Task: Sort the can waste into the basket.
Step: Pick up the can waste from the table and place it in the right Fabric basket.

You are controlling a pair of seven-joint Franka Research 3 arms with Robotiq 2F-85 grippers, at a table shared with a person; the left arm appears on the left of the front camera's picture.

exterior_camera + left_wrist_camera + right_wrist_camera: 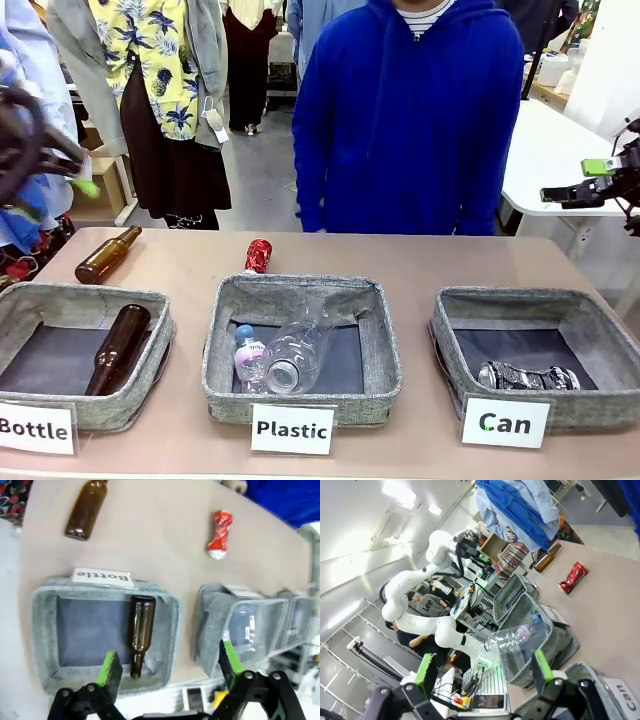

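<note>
Fingers [112,666] of left gripper [169,652] are apart, clamped on nothing. Its wrist view looks down on Bottle basket [45,645] at the near left corner of the tabletop [165,545]. Right gripper [484,666] fingers are also spread wide and grip nothing. In the front view it hangs raised, off the tabletop's right edge.

Silver can [528,377] lies on its side on the floor of Can basket [530,300], at the near right corner. Red can [258,255] is on bare tabletop near the far edge, about mid-width. It sits just beyond the far wall of Plastic basket [300,290] with a gap between them, and well apart from Can basket.

Plastic basket is at the middle of the near edge, with a crushed clear bottle [295,355] inside. A brown bottle [118,348] lies in Bottle basket. A loose brown bottle [107,254] lies on the tabletop toward the far left corner. A person [410,120] in a blue hoodie stands at the far edge.
</note>
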